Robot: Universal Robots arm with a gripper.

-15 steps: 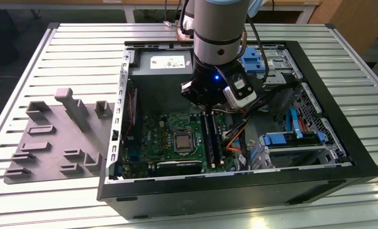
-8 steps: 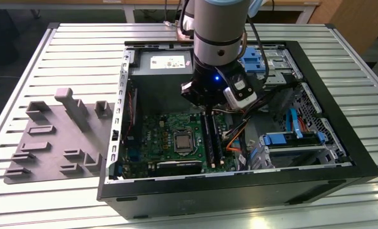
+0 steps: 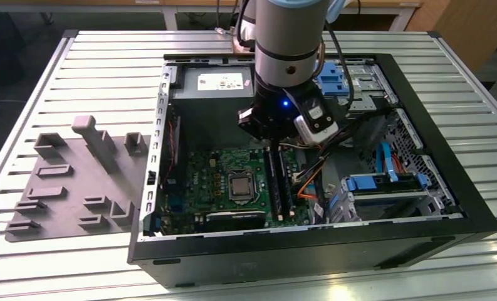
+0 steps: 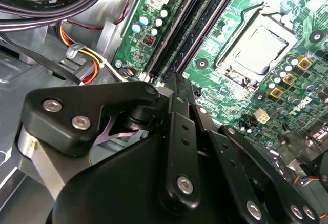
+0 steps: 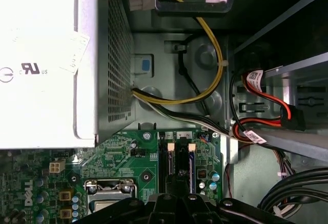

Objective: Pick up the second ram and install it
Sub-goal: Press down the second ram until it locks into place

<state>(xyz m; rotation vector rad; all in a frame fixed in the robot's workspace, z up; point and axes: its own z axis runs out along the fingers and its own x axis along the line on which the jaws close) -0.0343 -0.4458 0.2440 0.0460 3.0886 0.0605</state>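
We see the arm (image 3: 286,37) standing almost straight down into the open computer case (image 3: 474,219), its wrist above the motherboard (image 3: 206,182) on the side next to the drive bays. The hand (image 4: 177,83) is drawn narrow, its tips together at the end of the memory slots (image 5: 177,157) nearest the power supply (image 3: 210,81).

In the exterior view the second ram (image 3: 273,179) appears as a dark narrow stick lying along those slots, beside the processor socket (image 3: 241,187) and reaching towards the case's near wall. The hand does not pinch its top edge, but we cannot tell whether the hand bears on it, nor whether it is fully seated.

We judge these the main risks:

- **Uneven pressure.** The hand is at one end of the stick, so force there could seat that end while the far end rides high, leaving the stick tilted in its slot.
- **Misalignment.** If the stick sits slightly off the slot's line or its notch is off the key, pressing could stress the board or the slot's white latches (image 5: 191,146).
- **Cables.** The orange and black cables (image 3: 311,182) run just beside the slots, near the wrist. A sideways drift of the arm could snag them.
- **Crowding.** The power supply is close to the hand, so there is little room to tilt or correct.
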